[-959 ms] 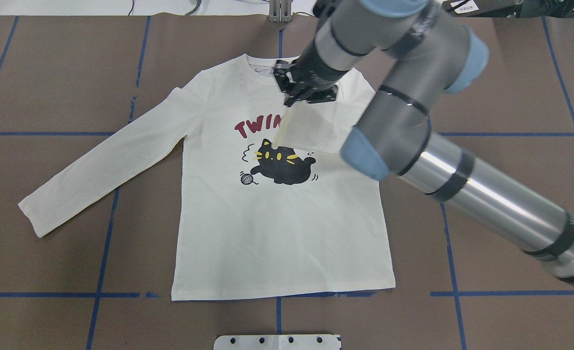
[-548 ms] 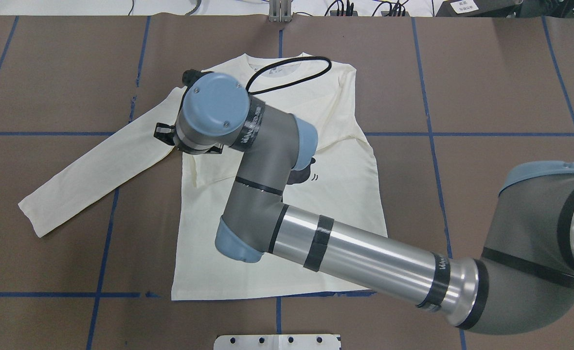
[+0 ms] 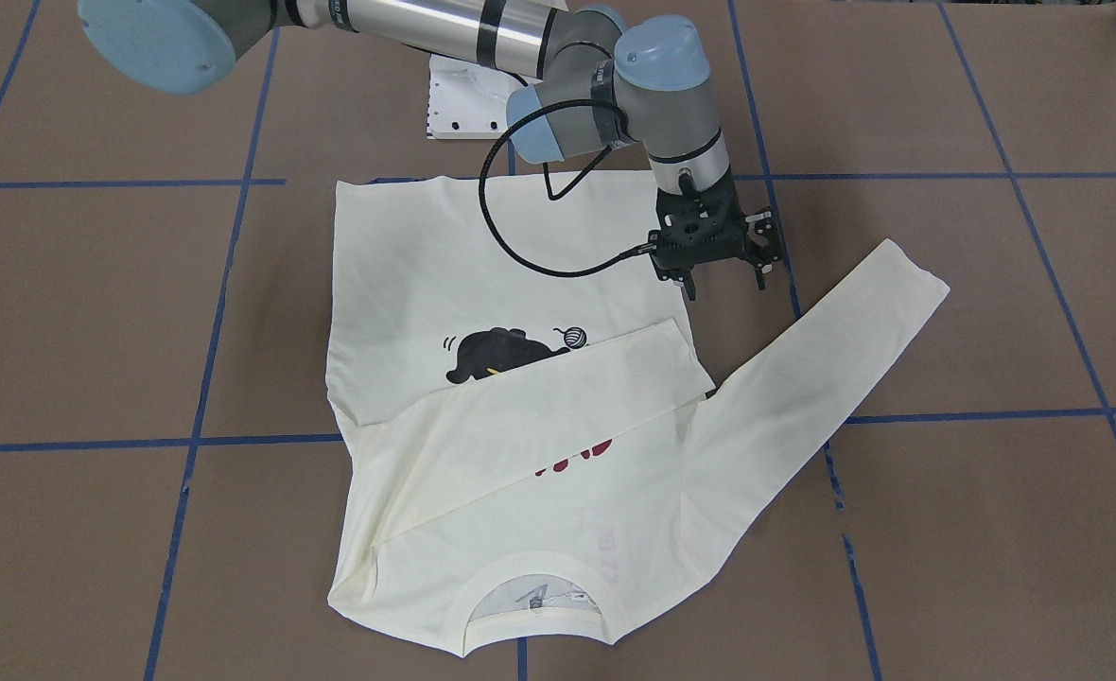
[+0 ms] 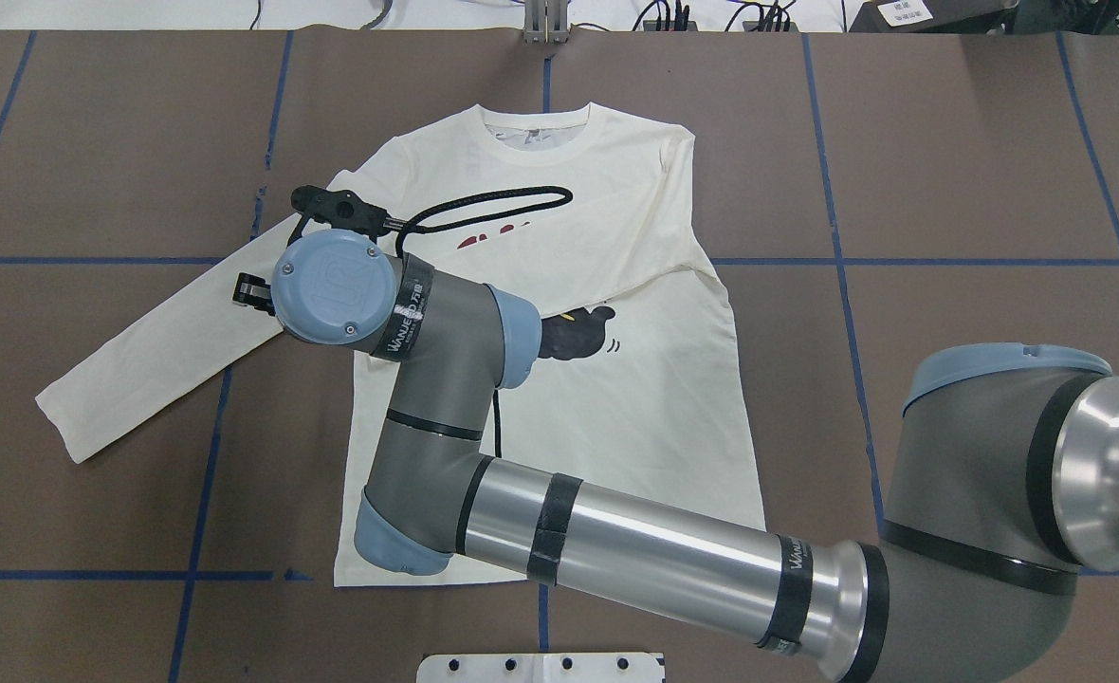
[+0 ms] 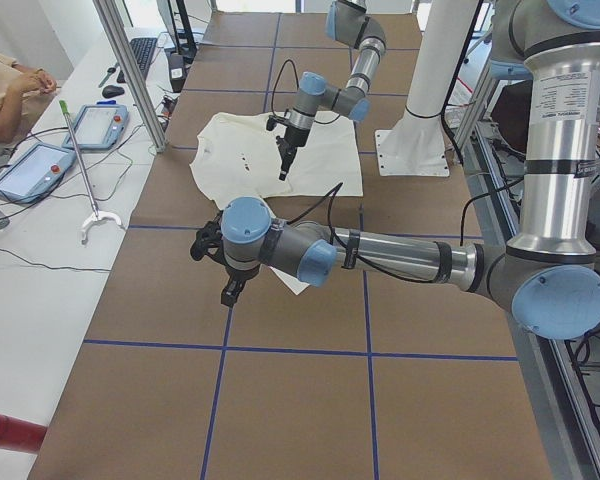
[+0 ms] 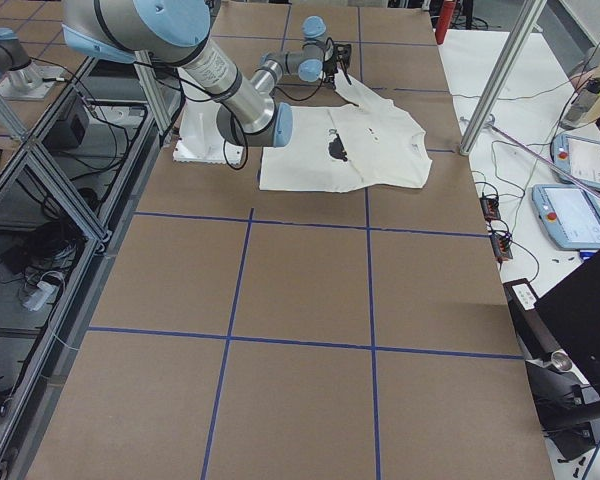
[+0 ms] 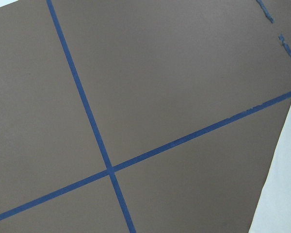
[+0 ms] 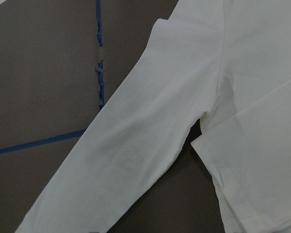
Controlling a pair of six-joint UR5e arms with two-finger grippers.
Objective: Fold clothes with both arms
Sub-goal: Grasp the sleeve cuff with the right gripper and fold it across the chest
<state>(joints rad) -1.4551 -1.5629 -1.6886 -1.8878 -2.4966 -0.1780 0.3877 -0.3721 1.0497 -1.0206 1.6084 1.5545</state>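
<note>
Cream T-shirt lies flat, print up, on the brown surface, with the collar far and the hem near the robot. Its right sleeve is folded across the chest, covering most of the red lettering and part of the cat print; the cuff ends by the left armpit. The left sleeve is out flat, running left and near.

From the right, the right arm reaches across the shirt. The right gripper points down over the gap between left sleeve and body, on the near side of the armpit. Its fingers are spread with nothing between them.

Well left of the shirt body, the left arm hangs over the surface. The left gripper shows only from the side, so I can't tell if its fingers are spread or together.
</note>
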